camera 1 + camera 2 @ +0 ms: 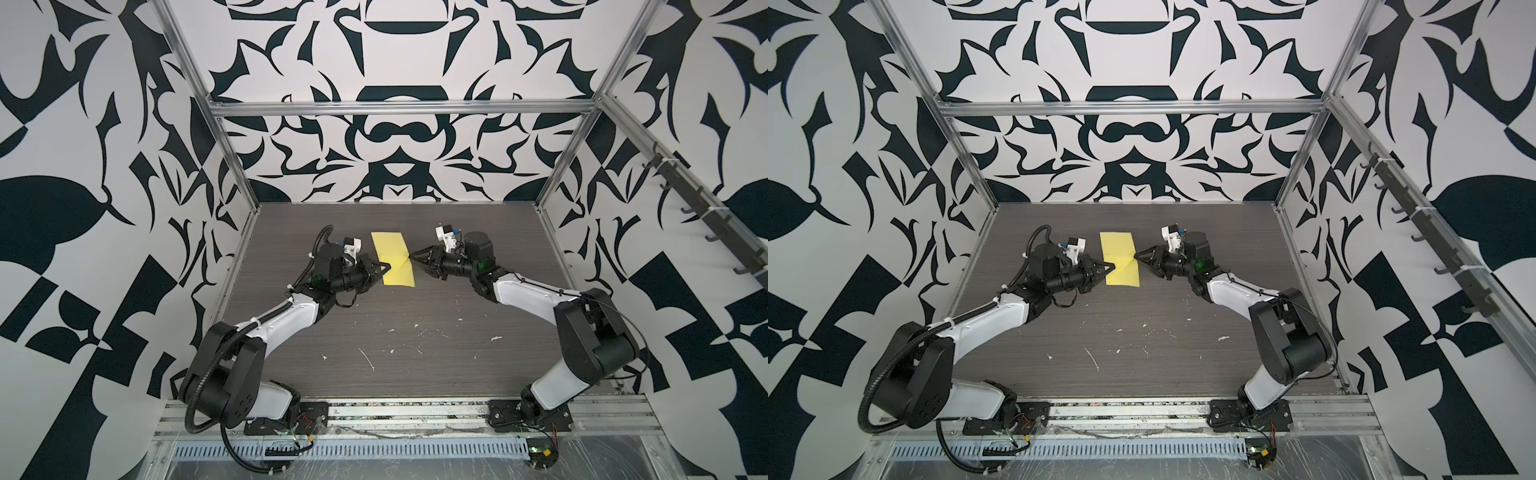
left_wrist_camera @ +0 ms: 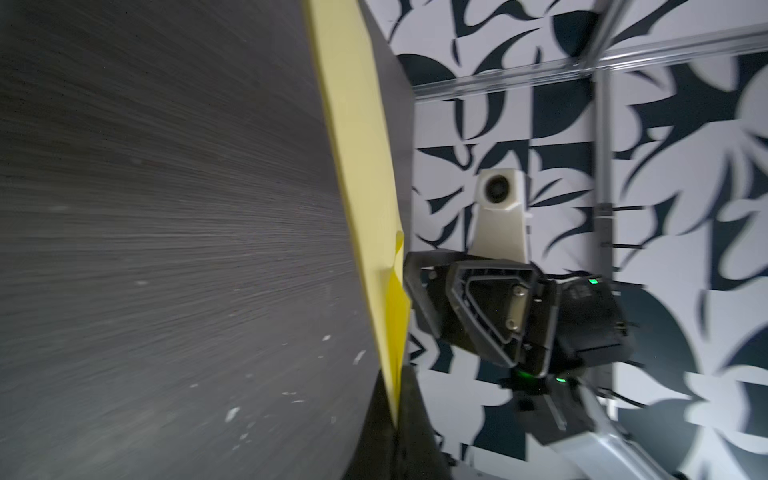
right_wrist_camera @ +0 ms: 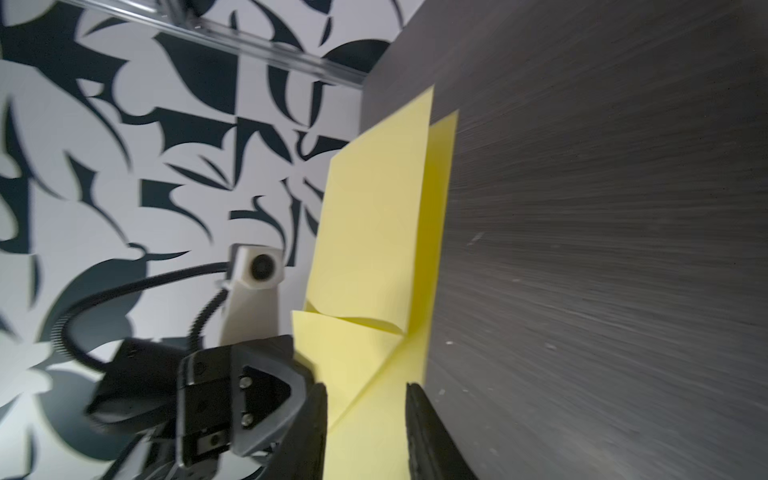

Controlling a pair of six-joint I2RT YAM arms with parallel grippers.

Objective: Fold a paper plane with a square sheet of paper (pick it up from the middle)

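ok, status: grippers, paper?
Left gripper shut on paper, left edge. Right gripper open, fingers astride right edge. Paper folded double in the air above table. Nothing blocking.

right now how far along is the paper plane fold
Early. Done: the square sheet of paper is folded in half into a two-layer strip held above the table, with a small diagonal crease midway. In hand: left tool is shut on its edge; right tool is open at the opposite edge. Left: nose corners, wings; no dart shape yet.
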